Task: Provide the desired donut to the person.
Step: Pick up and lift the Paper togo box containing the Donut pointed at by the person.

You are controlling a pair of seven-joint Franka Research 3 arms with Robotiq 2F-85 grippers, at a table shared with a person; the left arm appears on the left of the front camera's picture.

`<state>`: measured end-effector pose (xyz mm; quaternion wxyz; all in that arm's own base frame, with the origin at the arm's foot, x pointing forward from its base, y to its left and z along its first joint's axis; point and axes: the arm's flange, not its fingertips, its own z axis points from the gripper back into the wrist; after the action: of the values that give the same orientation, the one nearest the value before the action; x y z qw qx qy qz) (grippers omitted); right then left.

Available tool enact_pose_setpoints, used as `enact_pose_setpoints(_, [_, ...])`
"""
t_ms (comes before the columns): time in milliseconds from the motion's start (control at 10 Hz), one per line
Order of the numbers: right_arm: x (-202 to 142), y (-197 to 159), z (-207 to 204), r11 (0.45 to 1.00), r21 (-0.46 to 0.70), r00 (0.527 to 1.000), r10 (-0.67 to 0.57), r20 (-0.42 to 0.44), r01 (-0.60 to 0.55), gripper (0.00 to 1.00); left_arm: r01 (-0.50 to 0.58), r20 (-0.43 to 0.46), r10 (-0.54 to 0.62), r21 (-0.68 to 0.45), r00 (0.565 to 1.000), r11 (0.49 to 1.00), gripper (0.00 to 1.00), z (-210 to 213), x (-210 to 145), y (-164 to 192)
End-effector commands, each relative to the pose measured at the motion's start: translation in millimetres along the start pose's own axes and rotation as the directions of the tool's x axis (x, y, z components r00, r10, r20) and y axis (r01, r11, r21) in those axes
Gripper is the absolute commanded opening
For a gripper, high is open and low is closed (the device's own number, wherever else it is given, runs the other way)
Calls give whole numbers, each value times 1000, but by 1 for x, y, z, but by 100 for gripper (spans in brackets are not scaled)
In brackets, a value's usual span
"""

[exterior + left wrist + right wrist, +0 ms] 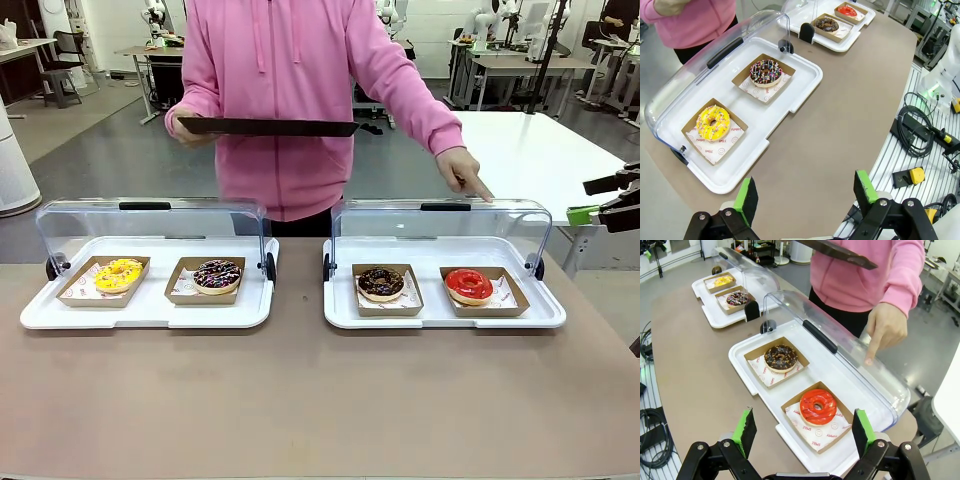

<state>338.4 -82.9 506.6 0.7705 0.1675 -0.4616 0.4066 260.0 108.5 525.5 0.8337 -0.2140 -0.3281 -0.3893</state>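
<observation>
**On the Table: Two Donut Trays and a Pointing Hand**

1. Table (300, 400): brown top, carrying two white trays side by side with a gap between them.
2. Person (290, 100): pink zip-up hoodie, standing at the far side behind the trays.
3. Left tray (150, 322) and right tray (440, 322): white, rounded corners, each holding two donuts.
4. Left lid (150, 215) and right lid (440, 222): clear domes with dark handles, swung up and standing along the far edge of each tray.
5. Dark flat board (265, 126): held level in front of the person's waist by one hand (185, 125).
6. Left pincer (805, 192): jaws wide, nothing between the green pads, hovering above the table's near edge beside the left tray.
7. Right pincer (804, 429): jaws wide, nothing held, hovering just short of the right tray's outer end.
8. Pointing hand (465, 172): index finger aimed down at the top edge of the right lid, directly behind the red donut. Whether it touches the lid cannot be told.
9. Cardboard boxes (505, 300): brown, open, lined with printed paper, one under each donut.
10. Red donut (469, 285): glossy red glaze, outer box of the right tray, nearest the right pincer.
11. Chocolate donut (381, 283): inner box of the right tray.
12. Sprinkled chocolate donut (217, 276): inner box of the left tray.
13. Yellow donut (118, 274): outer box of the left tray.
</observation>
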Motion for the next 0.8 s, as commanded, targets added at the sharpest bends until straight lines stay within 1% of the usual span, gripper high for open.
enact_pose_setpoints(0, [-1,-2,-4,1000,7,1000,-5,11,4,100,12,11,-12,-11,1000,1000,100,1,-1,0])
enact_pose_setpoints(100, [0,0,0,1000,0,1000,0,0,0,100,12,11,-12,-11,1000,1000,100,1,-1,0])
enact_pose_setpoints(200, [24,7,-18,990,33,982,140,-128,-137,100,12,11,-12,-11,1000,1000,100,1,-1,0])
enact_pose_setpoints(300, [42,14,-40,972,78,942,236,-241,-223,100,12,11,-12,-11,1000,1000,100,1,-1,0])
enact_pose_setpoints(400, [51,19,-68,950,130,883,313,-350,-285,100,12,11,-12,-11,1000,1000,100,1,-1,0])
enact_pose_setpoints(500, [49,23,-99,925,185,811,381,-444,-333,100,12,11,-12,-11,1000,1000,100,1,-1,0])
enact_pose_setpoints(600, [38,25,-122,904,235,745,428,-511,-358,100,12,11,-12,-11,1000,1000,100,1,-1,0])
enact_pose_setpoints(700, [24,25,-142,876,310,676,483,-557,-370,100,12,11,-12,-11,1000,1000,100,1,-1,0])
